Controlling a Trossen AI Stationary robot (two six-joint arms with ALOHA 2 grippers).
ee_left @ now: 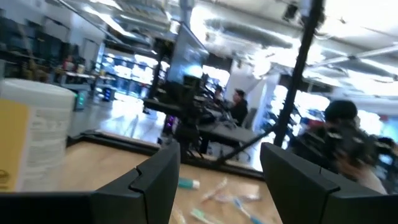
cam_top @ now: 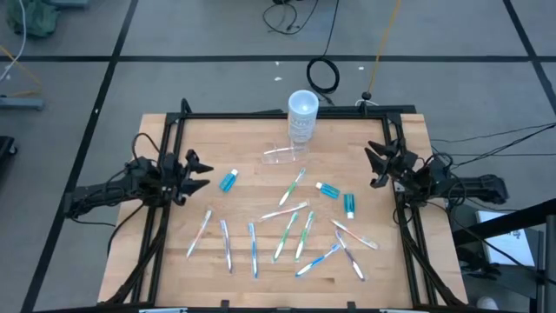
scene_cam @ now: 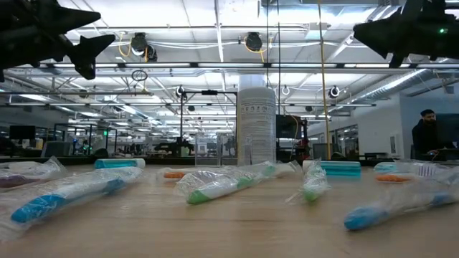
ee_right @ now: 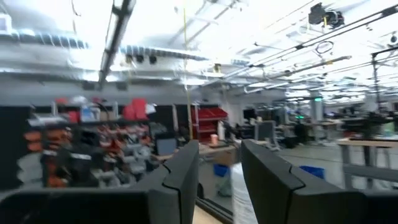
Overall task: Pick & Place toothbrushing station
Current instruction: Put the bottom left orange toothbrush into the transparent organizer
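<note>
Starting at the table's (cam_top: 156,261) left edge, your left gripper (cam_top: 198,170) hangs above the wood with its fingers (ee_left: 155,180) spread and nothing between them, aimed inward toward the middle. Just beyond it lie a small white-capped blue tube (cam_top: 228,181) and, toward the near edge, a row of wrapped toothbrushes (cam_top: 252,243); if you sweep low across here, I judge you risk dragging those wrappers along. The toothbrushing station (cam_top: 284,155) sits near the middle of the far edge, lying right in front of the tall white cup (cam_top: 302,116), seemingly touching it or nearly so. That is the main hazard: the holder is clear and hard to read against the wood, so you may misjudge its edges and close on air, or clip the cup and tip it. A smooth plastic wall may also slip out of a shallow pinch. Further right, two more tubes (cam_top: 339,198) and loose brushes (cam_top: 347,248) lie between the centre and the right edge. Your right gripper (cam_top: 380,165) waits over the right edge, fingers (ee_right: 180,180) parted and empty; if both arms reach for the holder at once, they could collide over the middle.
</note>
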